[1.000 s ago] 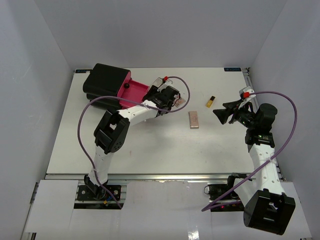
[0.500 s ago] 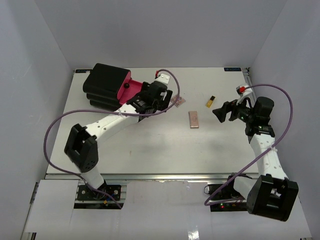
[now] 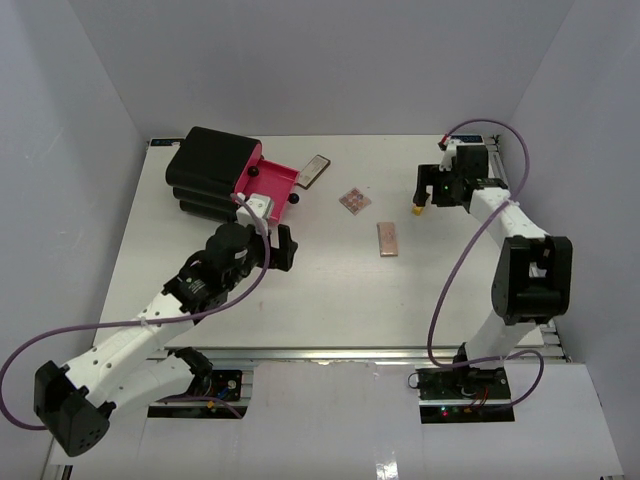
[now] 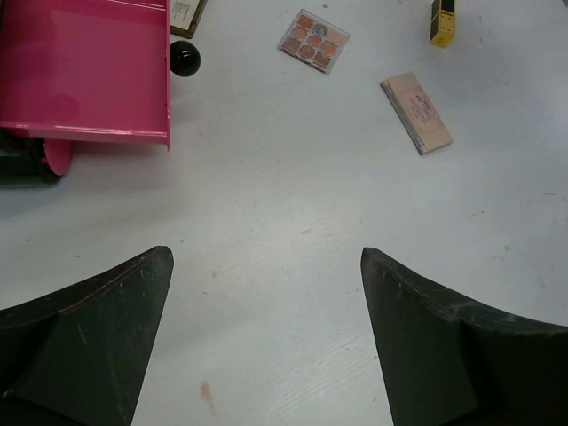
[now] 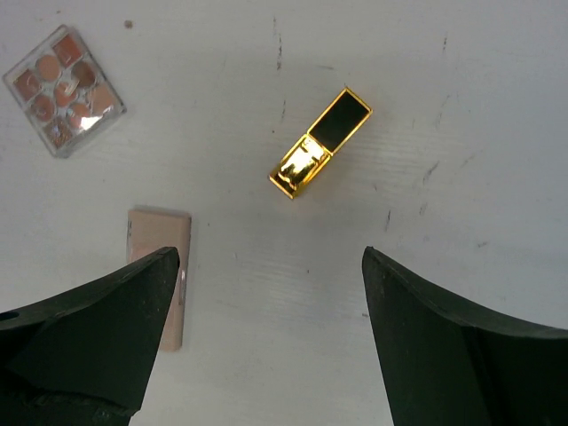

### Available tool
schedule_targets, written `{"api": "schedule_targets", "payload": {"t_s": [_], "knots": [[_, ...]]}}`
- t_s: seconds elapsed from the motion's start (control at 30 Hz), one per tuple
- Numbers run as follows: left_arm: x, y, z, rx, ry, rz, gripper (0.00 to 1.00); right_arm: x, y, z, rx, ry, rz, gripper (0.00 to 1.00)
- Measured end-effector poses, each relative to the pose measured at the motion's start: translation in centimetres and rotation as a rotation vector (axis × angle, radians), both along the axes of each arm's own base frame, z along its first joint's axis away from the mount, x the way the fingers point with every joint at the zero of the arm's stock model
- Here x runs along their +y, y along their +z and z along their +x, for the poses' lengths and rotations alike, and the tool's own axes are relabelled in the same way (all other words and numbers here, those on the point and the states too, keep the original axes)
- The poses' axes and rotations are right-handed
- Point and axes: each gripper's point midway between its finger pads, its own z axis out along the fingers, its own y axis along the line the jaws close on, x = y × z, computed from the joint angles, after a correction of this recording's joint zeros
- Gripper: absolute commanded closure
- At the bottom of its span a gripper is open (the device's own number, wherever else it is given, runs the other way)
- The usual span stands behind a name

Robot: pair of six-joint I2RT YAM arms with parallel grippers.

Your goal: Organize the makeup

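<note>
Grey compact (image 4: 188, 12) is cropped at the left wrist view's top.

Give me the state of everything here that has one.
pink drawer, pulled open
grey compact, shut, lying flat
square palette, lying flat
rectangular palette, shut, lying flat
gold-black tube, lying on its side
left gripper, open, empty
right gripper, open, empty

A black box (image 3: 210, 172), pink drawer (image 3: 268, 181) open, sits far left on the white table (image 3: 330, 290).
</note>
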Motion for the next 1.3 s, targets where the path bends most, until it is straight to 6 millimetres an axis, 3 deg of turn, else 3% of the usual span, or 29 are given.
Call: {"api": "schedule_targets", "payload": {"t_s": [0.2,0.4,0.53,0.6,0.67,0.77,0.97,1.1,1.3], "knots": [[1.1,0.4,-0.7,-0.026,0.028,-0.029,0.02,0.2,-2.1,5.7,0.047,-0.133,0.012,0.06],[1.7,1.8,-0.9,-0.065,0.050,-0.060,0.02,-0.5,-6.5,6.1,0.147,-0.239,-0.032,0.05],[1.9,2.3,-1.0,-0.078,0.054,-0.073,0.02,-0.4,-8.2,5.5,0.194,-0.262,-0.043,0.23],[1.9,2.3,-1.0,-0.078,0.056,-0.074,0.02,-0.3,-8.4,5.4,0.201,-0.268,-0.043,0.34],[2.0,2.3,-1.0,-0.078,0.057,-0.076,0.02,-0.1,-8.4,5.4,0.201,-0.269,-0.042,0.52],[2.0,2.5,-1.1,-0.081,0.059,-0.081,0.02,0.0,-8.6,5.4,0.202,-0.273,-0.037,0.64],[2.2,2.9,-1.2,-0.092,0.063,-0.092,0.02,-0.1,-9.0,5.2,0.207,-0.278,-0.035,0.65],[2.3,3.0,-1.3,-0.096,0.065,-0.098,0.02,0.0,-9.0,5.2,0.205,-0.278,-0.034,0.84],[3.0,3.4,-1.6,-0.113,0.085,-0.115,0.02,0.5,-8.8,5.1,0.191,-0.218,-0.037,0.92]]}}
